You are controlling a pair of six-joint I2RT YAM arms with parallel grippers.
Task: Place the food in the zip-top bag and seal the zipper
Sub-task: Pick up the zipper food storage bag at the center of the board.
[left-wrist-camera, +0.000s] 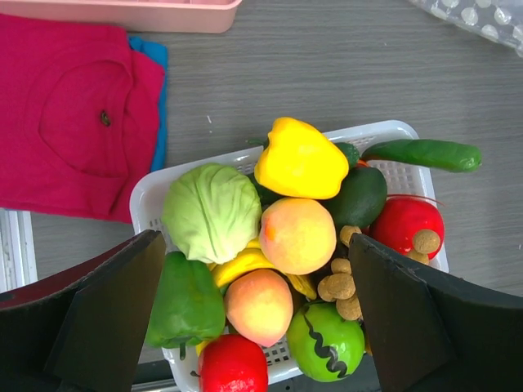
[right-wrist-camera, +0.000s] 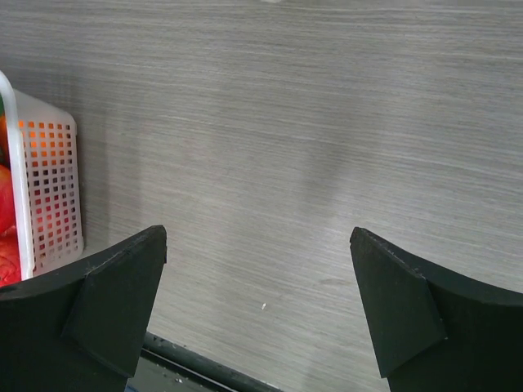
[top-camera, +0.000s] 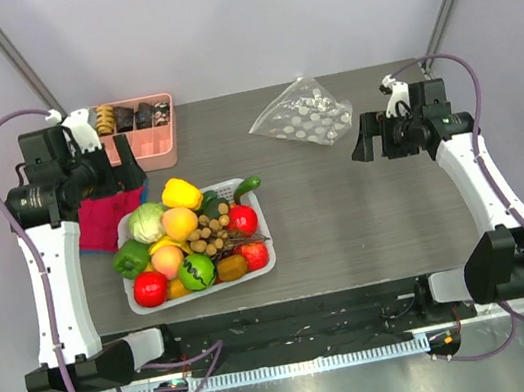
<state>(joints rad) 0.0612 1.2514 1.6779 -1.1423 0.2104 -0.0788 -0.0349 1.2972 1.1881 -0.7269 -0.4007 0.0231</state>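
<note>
The food is piled in a white slotted basket (top-camera: 265,256): yellow pepper (top-camera: 180,192), pale cabbage (top-camera: 147,221), peaches (top-camera: 179,222), green pepper (top-camera: 130,259), red apples (top-camera: 150,289). The left wrist view shows the yellow pepper (left-wrist-camera: 299,159), cabbage (left-wrist-camera: 212,211) and peach (left-wrist-camera: 297,235). The clear dotted zip-top bag (top-camera: 303,116) lies flat at the back right, its corner in the left wrist view (left-wrist-camera: 482,18). Its zipper is too small to make out. My left gripper (top-camera: 125,164) hangs open above the basket's left rear. My right gripper (top-camera: 362,143) is open and empty over bare table, right of the bag.
A pink tray (top-camera: 142,136) with small dark items stands at the back left. A folded red cloth (top-camera: 96,223) over a blue one lies left of the basket. A green cucumber (top-camera: 246,187) rests on the basket's far rim. The basket edge (right-wrist-camera: 49,188) shows in the right wrist view.
</note>
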